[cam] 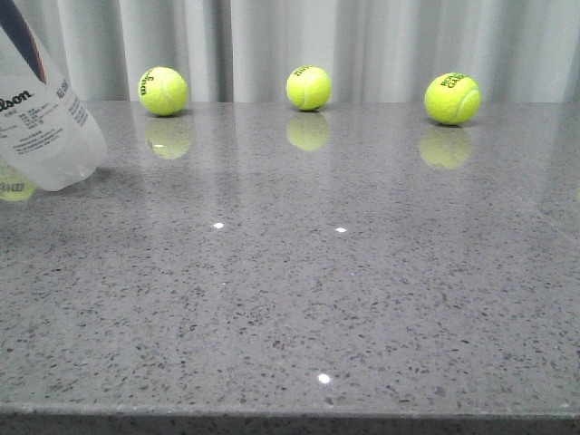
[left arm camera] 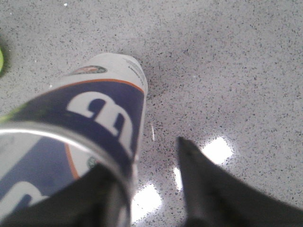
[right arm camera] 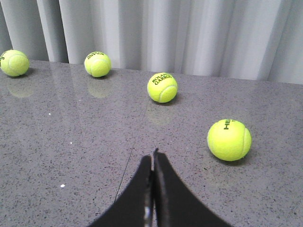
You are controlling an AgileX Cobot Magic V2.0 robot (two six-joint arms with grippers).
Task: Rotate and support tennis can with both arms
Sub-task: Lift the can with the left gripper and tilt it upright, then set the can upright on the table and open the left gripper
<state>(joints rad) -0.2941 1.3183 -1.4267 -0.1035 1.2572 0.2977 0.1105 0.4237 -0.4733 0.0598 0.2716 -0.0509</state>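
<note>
Here, on a speckled grey stone table (cam: pixel 299 299), the tennis can (cam: pixel 41 109) stands tilted at the far left edge of the front view, its clear base end on the tabletop and its upper part leaning out of frame. The left gripper (left arm camera: pixel 142 189) is spread around the can's silver-rimmed top: one black finger lies against the can (left arm camera: pixel 94 118) below the rim, while the other finger (left arm camera: pixel 203 184) stands apart from it, bare table showing between. Whether the left gripper actually presses the can cannot be told. The navy label with its large white letter and orange stripe faces the wrist camera. Over open tabletop, the right gripper (right arm camera: pixel 152 189) has its two black fingers pressed together with nothing between them. Just beyond it lies one yellow-green tennis ball (right arm camera: pixel 229 139), then another (right arm camera: pixel 162 87) farther back. Along the table's far edge, three tennis balls (cam: pixel 308 88) sit in a row before a pale pleated curtain (cam: pixel 362 45), each mirrored in the polished surface.
</note>
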